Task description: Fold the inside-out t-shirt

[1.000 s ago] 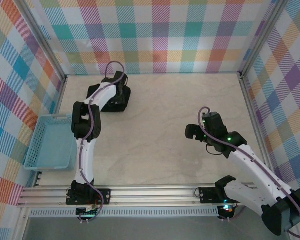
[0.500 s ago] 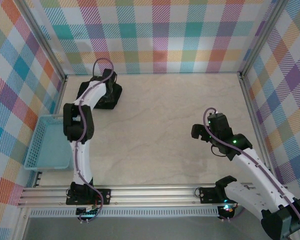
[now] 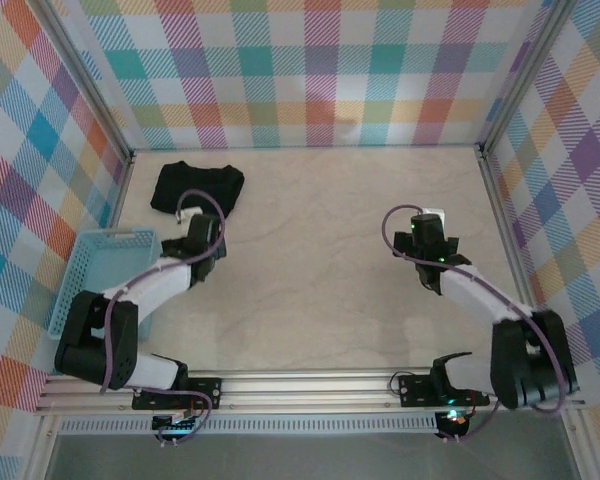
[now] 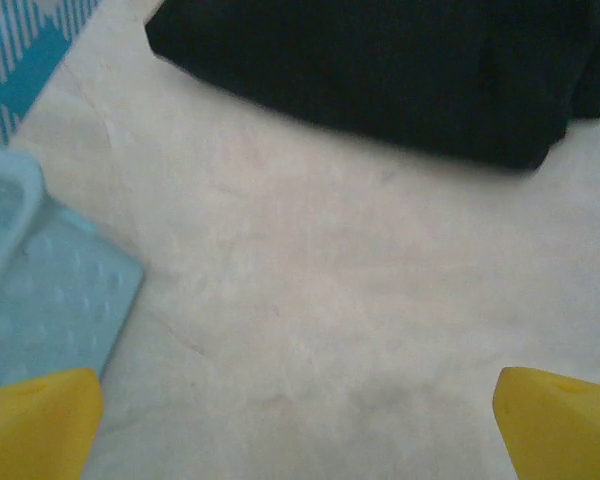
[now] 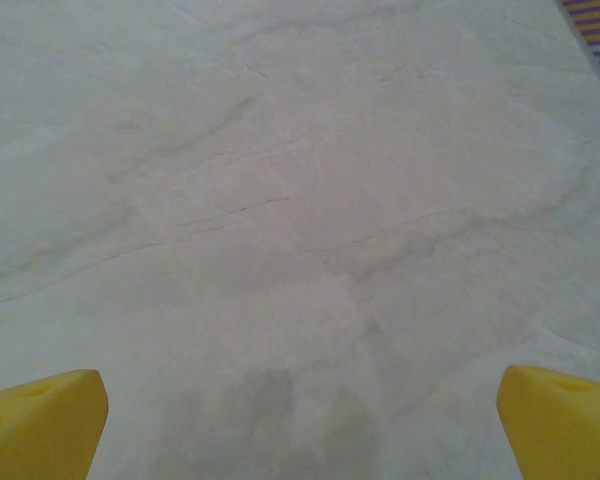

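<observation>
The left end effector (image 4: 298,415) and right end effector (image 5: 300,415) are both spread wide and empty over the tabletop (image 3: 330,250), the black t-shirt (image 3: 196,187) lying folded near the far-left corner.

Cream marbled table (image 3: 320,260): bundled black t-shirt (image 3: 197,187) lies at far left corner; light blue plastic basket (image 3: 105,290) sits at left edge.

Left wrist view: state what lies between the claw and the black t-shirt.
Bare marbled tabletop separates the left claw from the t-shirt in that view.
</observation>
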